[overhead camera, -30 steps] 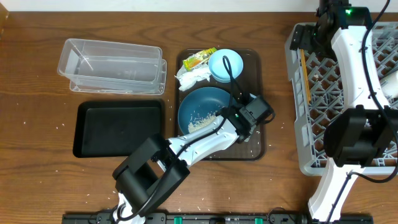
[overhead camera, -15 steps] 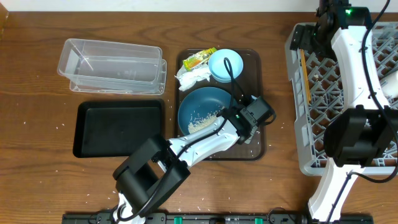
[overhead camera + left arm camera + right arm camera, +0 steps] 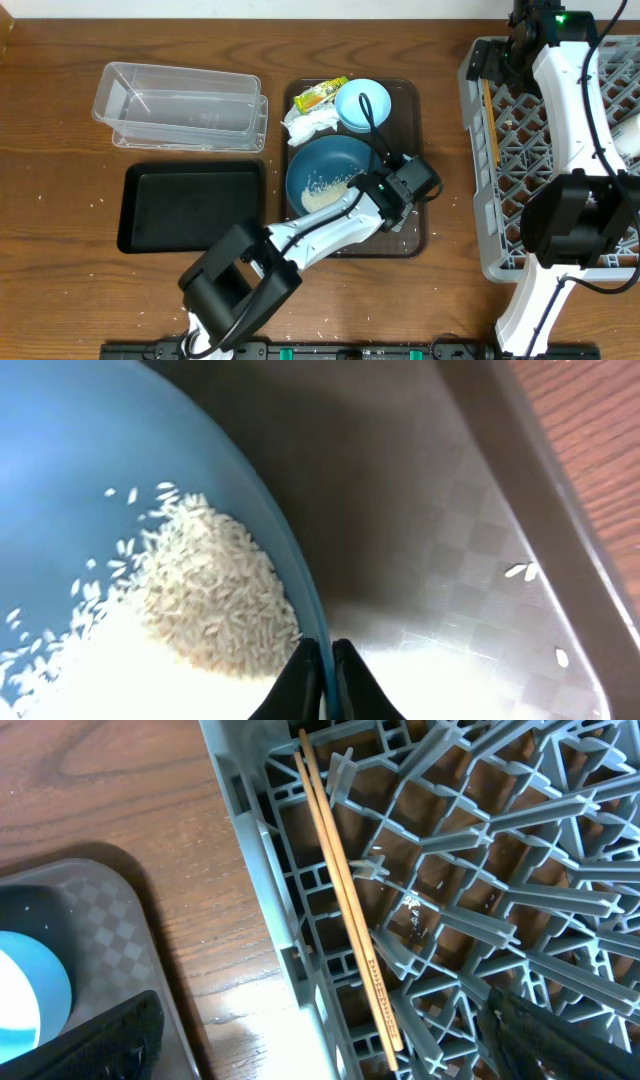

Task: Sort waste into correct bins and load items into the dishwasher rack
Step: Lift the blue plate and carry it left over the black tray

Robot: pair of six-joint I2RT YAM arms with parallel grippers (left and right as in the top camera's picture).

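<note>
Two chopsticks (image 3: 345, 890) lie in the grey rack (image 3: 265, 880) beneath the wide-spread right gripper (image 3: 320, 1035). Loose rice (image 3: 200, 600) heaps in the dark blue plate (image 3: 80, 480), its rim pinched by the left gripper (image 3: 325, 670).

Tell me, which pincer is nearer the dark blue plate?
Left. The left pincer is shut on the plate's rim; the right pincer is open above the dishwasher rack, well away.

My left hand (image 3: 326, 660) sits at the plate's (image 3: 330, 158) rim on the serving tray (image 3: 402, 110), rice (image 3: 200, 600) in the plate just left of it. Beyond it on that tray lie bowl (image 3: 360, 105), napkin (image 3: 308, 124) and wrapper (image 3: 320, 95); black tray (image 3: 190, 205) and tub (image 3: 180, 105) lie well left, the rack (image 3: 510, 170) with chopsticks (image 3: 345, 900) right.
</note>
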